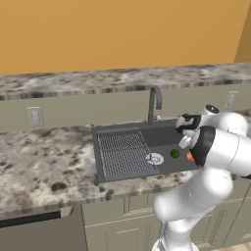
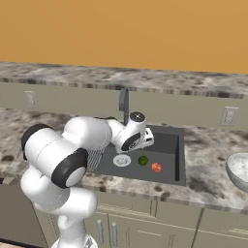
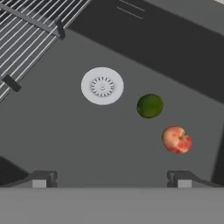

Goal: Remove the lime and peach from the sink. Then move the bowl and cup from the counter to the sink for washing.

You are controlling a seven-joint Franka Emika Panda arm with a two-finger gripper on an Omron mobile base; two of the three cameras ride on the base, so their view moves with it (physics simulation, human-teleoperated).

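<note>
Pincer (image 3: 111,177): I see its two dark tips spread wide apart with nothing between them, hanging above the floor of the dark grey rectangular sink (image 3: 52,140).
Lime: the small dark green ball (image 3: 150,106) lies on the basin floor, near the round silver drain (image 3: 102,85) at about its 4 o'clock in the hand view.
Peach: the small orange-red ball with a paler patch (image 3: 176,139) lies just beside the lime, at the lime's 4 o'clock, apart but close.
Bowl: the wide silvery-white speckled bowl (image 2: 239,170) sits on the mottled stone desk (image 2: 208,145), at the sink's 3 o'clock in the right base view.
Cup: I cannot make it out.
Risk, crowding: I judge the fruits lie so close that a tip coming down on one may knock the other, and either ball would roll.
Risk, wall: the peach lies near the basin's side wall, so a tip could foul there.
Risk, offset: both fruits sit toward one tip, not centred, so closing without recentring would likely pinch off-centre and squirt the ball away.
Risk, faucet: the grey curved faucet (image 1: 155,104) stands near the wrist, and I think a careless lift could clip it.
</note>
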